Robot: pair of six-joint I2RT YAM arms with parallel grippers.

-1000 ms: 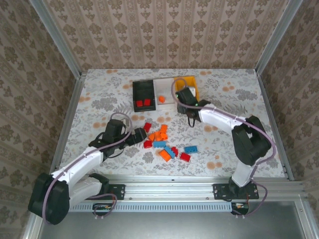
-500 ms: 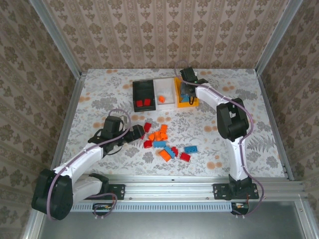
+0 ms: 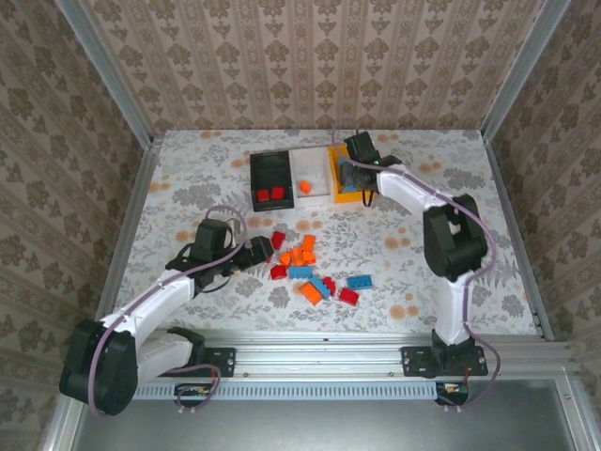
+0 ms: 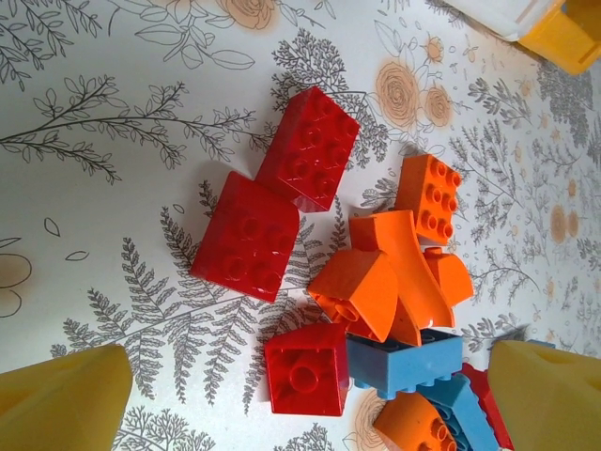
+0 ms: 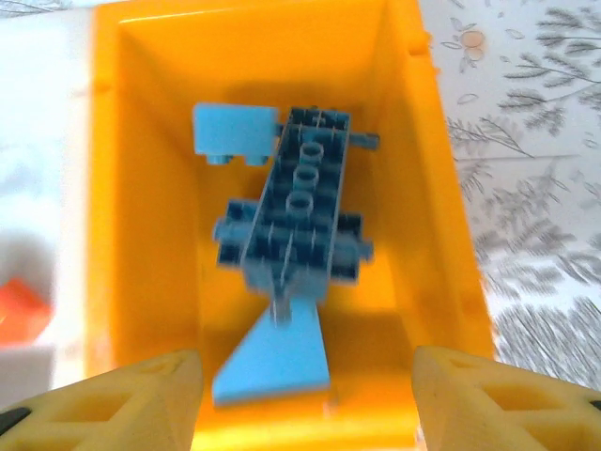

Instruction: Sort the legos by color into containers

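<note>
blue legos point(image 5: 300, 216) inside orange-yellow bin point(image 5: 141, 235), right gripper point(image 5: 310, 395) above

Floral table point(image 3: 188, 178), patterned walls point(image 3: 310, 66)

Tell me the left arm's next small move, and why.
Probably lower the left gripper and close on the small red brick: the jaws are open and it lies about midway between the fingertips, though a blue brick touches it, so grip carefully.

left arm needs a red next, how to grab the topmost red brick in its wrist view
Probably from above, pinch the topmost red brick across its upper-left and lower-right walls: both are free, while its lower-left wall abuts the second red brick.
</note>
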